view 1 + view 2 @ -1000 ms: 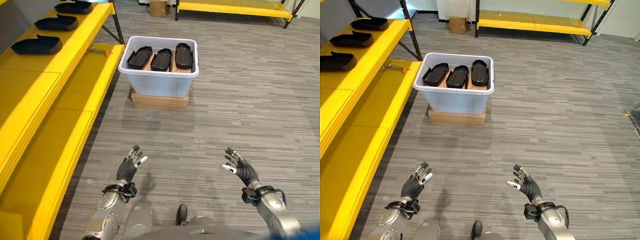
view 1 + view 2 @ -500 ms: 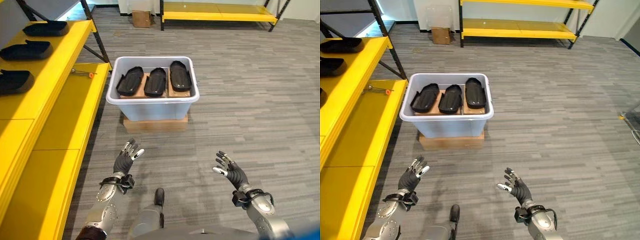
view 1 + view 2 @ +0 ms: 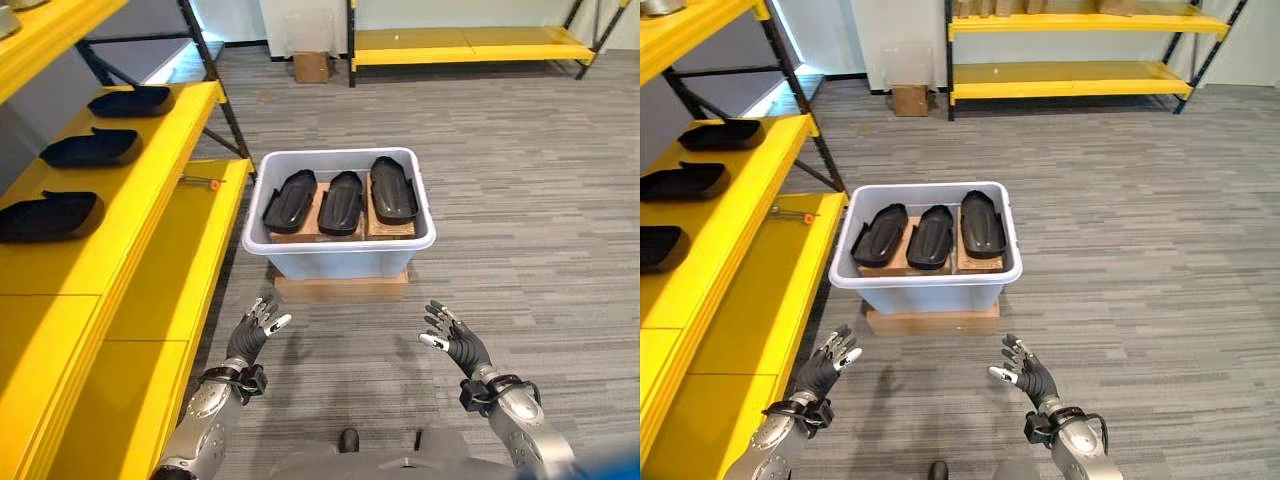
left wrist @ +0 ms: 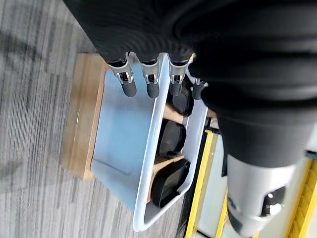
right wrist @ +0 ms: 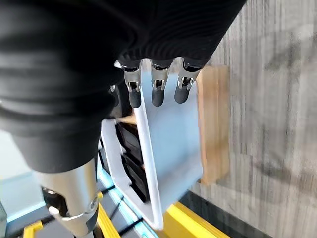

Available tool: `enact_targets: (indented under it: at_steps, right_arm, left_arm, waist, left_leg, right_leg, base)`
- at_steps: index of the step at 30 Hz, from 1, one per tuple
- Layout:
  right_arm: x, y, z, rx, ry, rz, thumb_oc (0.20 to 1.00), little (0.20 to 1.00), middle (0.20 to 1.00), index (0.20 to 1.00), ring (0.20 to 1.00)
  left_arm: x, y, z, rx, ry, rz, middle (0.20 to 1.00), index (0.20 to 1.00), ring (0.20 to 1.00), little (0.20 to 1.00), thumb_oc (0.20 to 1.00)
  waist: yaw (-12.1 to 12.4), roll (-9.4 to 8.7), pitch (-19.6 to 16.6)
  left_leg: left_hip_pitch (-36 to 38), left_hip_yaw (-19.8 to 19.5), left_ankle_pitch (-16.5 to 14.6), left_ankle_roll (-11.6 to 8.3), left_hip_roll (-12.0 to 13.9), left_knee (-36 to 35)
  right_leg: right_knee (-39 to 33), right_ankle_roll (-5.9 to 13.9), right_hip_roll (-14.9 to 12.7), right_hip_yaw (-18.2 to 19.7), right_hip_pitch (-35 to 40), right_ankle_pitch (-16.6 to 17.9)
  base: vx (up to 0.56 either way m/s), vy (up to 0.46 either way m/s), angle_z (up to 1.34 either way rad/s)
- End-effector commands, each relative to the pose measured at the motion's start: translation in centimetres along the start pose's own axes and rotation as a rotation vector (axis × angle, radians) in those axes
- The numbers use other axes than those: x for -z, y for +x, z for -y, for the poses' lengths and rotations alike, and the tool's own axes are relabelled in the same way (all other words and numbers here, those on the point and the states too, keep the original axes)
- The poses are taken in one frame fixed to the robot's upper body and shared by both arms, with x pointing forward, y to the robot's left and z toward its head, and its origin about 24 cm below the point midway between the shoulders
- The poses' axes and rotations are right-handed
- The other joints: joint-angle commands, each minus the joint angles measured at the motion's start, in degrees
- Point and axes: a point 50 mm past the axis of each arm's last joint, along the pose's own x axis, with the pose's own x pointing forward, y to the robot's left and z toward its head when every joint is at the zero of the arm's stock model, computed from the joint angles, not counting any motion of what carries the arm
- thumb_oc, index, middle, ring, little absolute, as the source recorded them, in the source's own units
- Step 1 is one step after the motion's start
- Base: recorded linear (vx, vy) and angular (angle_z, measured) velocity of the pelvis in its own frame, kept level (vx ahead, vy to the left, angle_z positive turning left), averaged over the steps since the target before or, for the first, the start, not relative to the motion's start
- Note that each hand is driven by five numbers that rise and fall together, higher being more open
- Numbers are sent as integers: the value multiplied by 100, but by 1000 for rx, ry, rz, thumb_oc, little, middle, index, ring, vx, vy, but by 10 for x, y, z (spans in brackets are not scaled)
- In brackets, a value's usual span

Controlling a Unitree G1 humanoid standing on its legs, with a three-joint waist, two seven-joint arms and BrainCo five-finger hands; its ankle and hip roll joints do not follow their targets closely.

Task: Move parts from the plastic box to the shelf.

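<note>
Three glossy black moulded parts (image 3: 341, 202) are lying side by side in the pale, smooth-walled plastic box (image 3: 340, 259), which is sitting on a flat wooden block (image 3: 342, 288). Beside it, the yellow shelf (image 3: 110, 240) is carrying similar parts. Left hand (image 3: 250, 336) and right hand (image 3: 456, 346) are hovering empty, fingers spread, short of the box.

Both arms are silver-grey metal with rounded, jointed housings; each wrist is wrapped in a dark ribbed cover ringed by a black band; the left hand (image 3: 250, 335) has slim silver fingers (image 4: 128, 80) capped in dark tips, one tip showing pale; the right hand (image 3: 456, 345) matches it, silver fingers (image 5: 156, 87) dark-tipped; small screws dot the silver forearm casing.
</note>
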Motion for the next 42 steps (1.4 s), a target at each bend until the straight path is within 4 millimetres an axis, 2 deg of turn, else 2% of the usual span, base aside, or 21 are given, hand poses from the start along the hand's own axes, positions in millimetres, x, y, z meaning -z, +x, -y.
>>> enact_targets:
  at_steps: [1, 2, 3, 5, 12, 16, 20, 22, 23, 25, 26, 27, 28, 29, 30, 32, 33, 34, 35, 38, 42]
  right_arm:
    - [-22, 6, 2, -14, -32, 101, 1000, 1000, 1000, 1000, 1000]
    - [-23, 5, 1, -22, -36, 102, 1000, 1000, 1000, 1000, 1000]
    - [-22, 5, 1, -25, -32, 97, 1000, 1000, 1000, 1000, 1000]
    - [-22, 3, 3, -20, -31, 99, 1000, 1000, 1000, 1000, 1000]
    - [-22, -5, 13, 17, -33, 96, 1000, 1000, 1000, 1000, 1000]
    - [-23, -6, 17, 31, -29, 100, 1000, 1000, 1000, 1000, 1000]
    - [-27, -6, 20, 31, -40, 111, 1000, 1000, 1000, 1000, 1000]
    - [-28, -6, 21, 23, -56, 110, 1000, 1000, 1000, 1000, 1000]
    - [-29, -6, 21, 25, -67, 110, 1000, 1000, 1000, 1000, 1000]
    - [-29, -6, 21, 25, -62, 113, 1000, 1000, 1000, 1000, 1000]
    - [-30, -6, 21, 31, -61, 117, 1000, 1000, 1000, 1000, 1000]
    - [-32, -7, 23, 45, -65, 127, 1000, 1000, 1000, 1000, 1000]
    - [-32, -7, 24, 45, -66, 127, 1000, 1000, 1000, 1000, 1000]
    - [-32, -7, 25, 50, -66, 128, 1000, 1000, 1000, 1000, 1000]
    - [-33, -8, 26, 57, -64, 133, 1000, 1000, 1000, 1000, 1000]
    - [-32, -8, 26, 57, -66, 130, 1000, 1000, 1000, 1000, 1000]
    - [-29, -11, 28, 67, -62, 121, 1000, 1000, 1000, 1000, 1000]
    - [-29, -11, 28, 67, -62, 121, 1000, 1000, 1000, 1000, 1000]
    - [-29, -13, 29, 69, -64, 122, 1000, 1000, 1000, 1000, 1000]
    - [-30, -13, 27, 71, -64, 132, 1000, 1000, 1000, 1000, 1000]
    - [-49, -13, 26, 62, -96, 212, 1000, 1000, 1000, 1000, 1000]
  left_arm:
    - [-23, -3, -2, 16, 8, 119, 1000, 1000, 1000, 1000, 1000]
    - [-23, -4, -3, 14, 7, 120, 1000, 1000, 1000, 1000, 1000]
    - [-20, -4, -2, 14, 6, 112, 1000, 1000, 1000, 1000, 1000]
    - [-17, -6, -2, 17, 5, 101, 1000, 1000, 1000, 1000, 1000]
    - [-10, -7, 0, 18, -20, 78, 1000, 1000, 1000, 1000, 1000]
    - [-10, -4, 3, 27, -35, 79, 1000, 1000, 1000, 1000, 1000]
    - [-10, -2, 8, 36, -60, 86, 1000, 1000, 1000, 1000, 1000]
    - [-9, -3, 8, 33, -65, 83, 1000, 1000, 1000, 1000, 1000]
    - [-9, -4, 7, 29, -73, 85, 1000, 1000, 1000, 1000, 1000]
    - [-8, -5, 7, 28, -81, 81, 1000, 1000, 1000, 1000, 1000]
    - [-8, -5, 8, 27, -81, 83, 1000, 1000, 1000, 1000, 1000]
    - [-8, -5, 9, 22, -78, 80, 1000, 1000, 1000, 1000, 1000]
    - [-8, -5, 9, 22, -78, 80, 1000, 1000, 1000, 1000, 1000]
    - [-9, -4, 10, 28, -77, 85, 1000, 1000, 1000, 1000, 1000]
    - [-10, -2, 11, 40, -76, 88, 1000, 1000, 1000, 1000, 1000]
    - [-9, -2, 12, 50, -71, 85, 1000, 1000, 1000, 1000, 1000]
    - [-11, -3, 13, 74, -61, 88, 1000, 1000, 1000, 1000, 1000]
    - [-11, -3, 13, 74, -61, 88, 1000, 1000, 1000, 1000, 1000]
    - [-14, -5, 10, 77, -44, 94, 1000, 1000, 1000, 1000, 1000]
    - [-19, -5, 7, 79, -19, 106, 1000, 1000, 1000, 1000, 1000]
    - [-36, -3, 5, 88, 3, 172, 1000, 1000, 1000, 1000, 1000]
  waist:
    - [70, -184, -91]
    - [58, -205, -66]
    - [56, -280, -119]
    - [101, -319, -232]
    - [70, -353, -288]
    - [29, -390, -257]
    - [86, -457, 32]
    - [128, -459, 121]
    - [116, -462, 135]
    - [124, -484, 103]
    - [149, -453, 67]
    - [140, -340, 46]
    - [145, -334, 48]
    - [111, -267, 49]
    - [22, -135, 29]
    - [39, -52, -52]
    - [27, -59, -80]
    - [30, -68, -78]
    - [13, -119, -59]
    - [19, -204, -33]
    - [-17, -362, 31]
  left_leg:
    - [-258, 142, 167, -295, 94, 89]
    - [-216, 104, 165, -317, 112, 93]
    - [-184, 119, 175, -372, 130, 32]
    - [-150, 168, 199, -432, 201, -78]
    - [-155, 154, 72, -614, 429, 186]
    - [-289, 150, 38, -798, 571, 532]
    - [-991, -12, 484, -1072, 614, 2193]
    - [-1214, -207, 673, -1112, 516, 2610]
    - [-1339, -254, 892, -1141, 758, 2432]
    - [-1173, -197, 942, -1144, 1204, 1925]
    - [-1065, -301, 1054, -1157, 1483, 1246]
    - [-989, -455, 1373, -1233, 1934, 436]
    - [-959, -446, 1397, -1242, 1949, 387]
    - [-940, -372, 1585, -1315, 2162, 80]
    - [-849, -25, 1589, -1398, 2350, -143]
    - [-733, 50, 1508, -1453, 2338, -371]
    - [-751, 180, 1232, -1419, 2093, -94]
    - [-756, 183, 1219, -1413, 2081, -74]
    - [-780, 359, 1062, -1402, 1962, 68]
    - [-838, 518, 852, -1356, 1787, 249]
    - [-1095, 637, 632, -1272, 1582, 504]
  right_leg:
    - [-1563, 427, -199, 66, 986, 1280]
    - [-1601, 460, -178, 171, 999, 1337]
    - [-1997, 434, -52, 322, 1253, 1218]
    - [-2281, 385, 18, 313, 1478, 1173]
    - [-2322, 199, 256, 310, 1713, 955]
    - [-2389, 84, 378, 291, 1829, 835]
    - [-2496, -139, 499, 272, 2037, 765]
    - [-2483, -191, 523, 283, 2053, 744]
    - [-2492, -182, 508, 282, 2040, 734]
    - [-2476, -147, 474, 324, 2052, 664]
    - [-2443, -90, 476, 352, 2048, 603]
    - [-2287, 9, 463, 405, 2001, 448]
    - [-2272, 2, 472, 409, 1999, 438]
    - [-2202, 27, 461, 443, 1981, 362]
    - [-2008, 108, 326, 416, 1902, 271]
    - [-1991, 162, 271, 443, 1911, 258]
    - [-2053, 322, -31, 424, 2026, 396]
    - [-2059, 329, -42, 427, 2032, 398]
    - [-2113, 427, -230, 439, 2088, 497]
    - [-2223, 575, -497, 465, 2099, 657]
    - [-2326, 722, -745, 526, 1967, 836]
  base:
    - [101, -127, 8]
    - [87, -148, 16]
    - [92, -158, 10]
    - [76, -143, 19]
    - [24, -151, -14]
    - [-20, -144, 5]
    - [-78, -165, 22]
    - [-11, -45, 16]
    - [45, 14, 0]
    - [112, 82, -2]
    - [187, 226, -13]
    - [142, 190, -20]
    - [103, 206, -21]
    - [66, 251, -17]
    - [98, 317, -15]
    - [162, 347, -17]
    - [184, 326, -5]
    - [223, 382, 5]
    - [107, 216, 18]
    - [99, 229, 3]
    - [62, 155, -11]
